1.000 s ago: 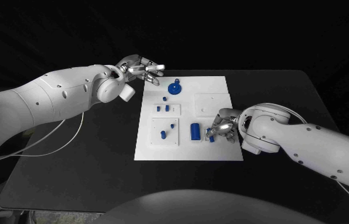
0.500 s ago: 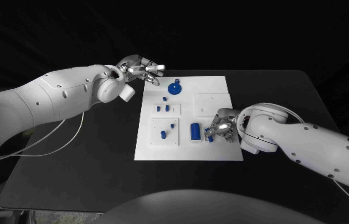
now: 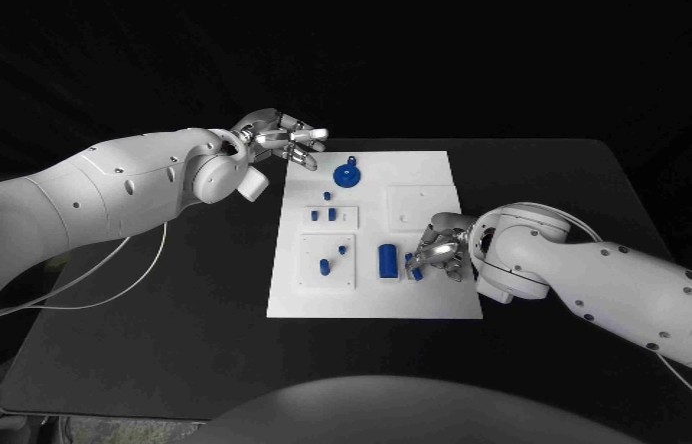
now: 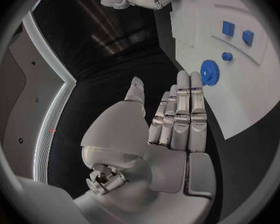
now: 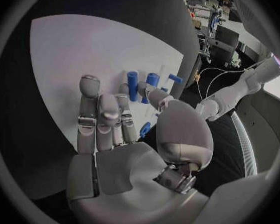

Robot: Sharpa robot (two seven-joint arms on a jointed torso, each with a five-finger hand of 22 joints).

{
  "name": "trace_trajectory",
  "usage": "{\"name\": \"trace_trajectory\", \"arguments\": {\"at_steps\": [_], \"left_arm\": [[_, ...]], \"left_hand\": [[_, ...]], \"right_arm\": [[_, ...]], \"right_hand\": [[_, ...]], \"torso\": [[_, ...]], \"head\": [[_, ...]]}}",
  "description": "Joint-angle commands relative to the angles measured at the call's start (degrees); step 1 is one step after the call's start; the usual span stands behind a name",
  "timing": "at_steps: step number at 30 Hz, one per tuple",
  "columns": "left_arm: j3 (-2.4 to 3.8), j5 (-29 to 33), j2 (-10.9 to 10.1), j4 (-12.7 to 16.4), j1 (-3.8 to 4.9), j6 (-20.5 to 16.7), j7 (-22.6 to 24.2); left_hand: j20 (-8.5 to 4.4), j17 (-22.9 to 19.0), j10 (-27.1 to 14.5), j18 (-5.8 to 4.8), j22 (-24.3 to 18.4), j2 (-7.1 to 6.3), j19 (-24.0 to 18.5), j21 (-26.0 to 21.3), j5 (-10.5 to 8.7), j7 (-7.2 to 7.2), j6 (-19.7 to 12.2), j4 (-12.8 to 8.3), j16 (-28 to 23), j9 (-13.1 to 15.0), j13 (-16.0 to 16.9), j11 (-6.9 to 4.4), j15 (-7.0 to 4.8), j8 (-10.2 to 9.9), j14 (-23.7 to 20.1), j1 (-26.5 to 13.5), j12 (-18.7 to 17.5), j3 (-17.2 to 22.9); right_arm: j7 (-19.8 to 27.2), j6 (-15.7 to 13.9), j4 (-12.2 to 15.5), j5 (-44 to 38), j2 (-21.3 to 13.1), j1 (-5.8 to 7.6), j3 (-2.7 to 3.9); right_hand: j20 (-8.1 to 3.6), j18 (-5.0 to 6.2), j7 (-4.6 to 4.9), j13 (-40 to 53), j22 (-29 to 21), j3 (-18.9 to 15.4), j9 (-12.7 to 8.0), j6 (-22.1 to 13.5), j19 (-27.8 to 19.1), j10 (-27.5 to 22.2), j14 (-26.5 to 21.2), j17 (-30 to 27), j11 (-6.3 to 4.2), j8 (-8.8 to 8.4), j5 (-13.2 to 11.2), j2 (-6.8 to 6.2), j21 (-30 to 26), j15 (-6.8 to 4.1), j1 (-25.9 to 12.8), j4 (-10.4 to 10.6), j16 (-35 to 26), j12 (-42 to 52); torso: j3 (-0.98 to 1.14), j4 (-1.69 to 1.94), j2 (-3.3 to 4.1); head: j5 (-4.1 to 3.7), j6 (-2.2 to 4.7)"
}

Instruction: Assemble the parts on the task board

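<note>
The white task board [image 3: 433, 179] lies in the middle of the black table. A blue gear [image 3: 346, 175] stands near its far edge, also seen in the left wrist view as the gear [image 4: 209, 72]. Small blue parts [image 3: 330, 214] and a blue cylinder [image 3: 387, 259] sit in the board's pockets. My right hand [image 3: 440, 249] hovers over the board's near right part and pinches a small blue part [image 3: 417, 269] between thumb and finger; the same part [image 5: 145, 129] shows beside the thumb. My left hand [image 3: 284, 140] hangs past the board's far left corner, fingers straight, holding nothing.
Bare black table [image 3: 173, 334] surrounds the board on all sides. A white cable [image 3: 108, 289] trails from my left arm across the table's left part. In the right wrist view, blue cylinders [image 5: 132, 84] stand just beyond my fingertips.
My right hand has crept a little toward the blue cylinder, and the small blue part has moved with it. The left hand has stayed where it was.
</note>
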Motion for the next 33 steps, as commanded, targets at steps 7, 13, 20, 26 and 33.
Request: {"name": "trace_trajectory", "arguments": {"at_steps": [7,13,20,26,33], "left_arm": [[0.01,0.1,0.1,0.1,-0.04,0.8,0.3],[-0.01,0.1,0.1,0.0,-0.04,0.8,0.3],[-0.03,0.1,0.1,0.0,-0.04,0.8,0.3],[-0.05,0.1,0.1,0.1,-0.05,0.8,0.3],[-0.06,0.1,-0.1,0.2,-0.05,0.8,0.2]], "left_hand": [[0.25,-0.1,-0.4,-0.34,-0.1,-0.15,0.1,0.2,-0.08,-0.04,-0.3,0.4,-0.1,0.1,0.1,0.05,0.05,0.2,-0.3,-0.7,0.0,0.0],[0.25,-0.1,-0.4,-0.34,-0.1,-0.15,0.1,0.2,-0.08,-0.04,-0.3,0.4,-0.1,0.1,0.1,0.05,0.05,0.2,-0.3,-0.7,0.0,0.0],[0.25,-0.1,-0.4,-0.34,-0.1,-0.15,0.1,0.2,-0.08,-0.04,-0.3,0.4,-0.1,0.1,0.1,0.05,0.05,0.2,-0.3,-0.7,0.0,0.0],[0.26,-0.1,-0.4,-0.33,-0.1,-0.19,0.0,0.2,-0.08,-0.04,-0.3,0.5,-0.1,0.1,0.1,0.07,0.07,0.2,-0.4,-0.6,0.0,0.1],[0.26,-0.1,-0.4,-0.33,-0.1,-0.19,0.0,0.2,-0.08,-0.04,-0.3,0.5,-0.1,0.1,0.1,0.07,0.07,0.2,-0.4,-0.6,0.0,0.1]], "right_arm": [[-0.4,0.4,-0.3,-0.7,-0.1,-0.18,-0.16],[-0.1,0.2,-0.2,-0.7,-0.1,-0.18,-0.16],[0.3,-0.1,0.2,-0.6,-0.3,-0.19,-0.16],[0.6,-0.7,0.9,-0.6,-0.8,-0.2,-0.16],[0.9,-1.0,2.0,-0.2,-1.9,-0.27,-0.16]], "right_hand": [[0.08,-0.52,0.05,-0.2,1.6,-3.7,-0.6,0.3,2.6,-0.1,-0.2,-0.2,-0.05,-0.36,-5.2,-0.93,-0.4,-0.04,0.9,2.4,-0.4,0.4],[0.15,-0.46,0.18,-0.3,1.4,-6.6,-0.5,0.3,2.6,0.0,-0.2,-0.2,0.05,-0.21,-7.4,-1.33,-0.5,0.04,1.3,4.4,-0.5,0.4],[0.21,-0.41,0.28,-0.4,1.2,-9.0,-0.4,0.3,2.6,-0.1,-0.2,-0.3,0.14,-0.1,-8.0,-1.57,-0.6,0.1,1.4,5.9,-0.6,0.4],[0.22,-0.38,0.3,-0.4,1.1,-9.5,-0.2,0.3,2.6,0.0,-0.2,-0.4,0.16,0.04,-9.3,-1.67,-0.6,0.11,1.2,6.9,-0.6,0.4],[0.2,-0.38,0.24,-0.3,1.1,-9.6,-0.1,0.4,2.6,0.3,-0.1,-0.3,0.12,0.17,-9.6,-1.81,-0.2,0.08,1.4,7.5,-0.5,0.7]], "torso": [[0.02,-0.04,-0.01],[0.04,-0.03,-0.02],[0.03,-0.04,0.0],[0.05,0.0,0.01],[0.08,-0.03,0.08]], "head": [[-0.05,0.0],[-0.1,0.0],[-0.11,0.0],[-0.07,0.0],[0.05,0.0]]}}
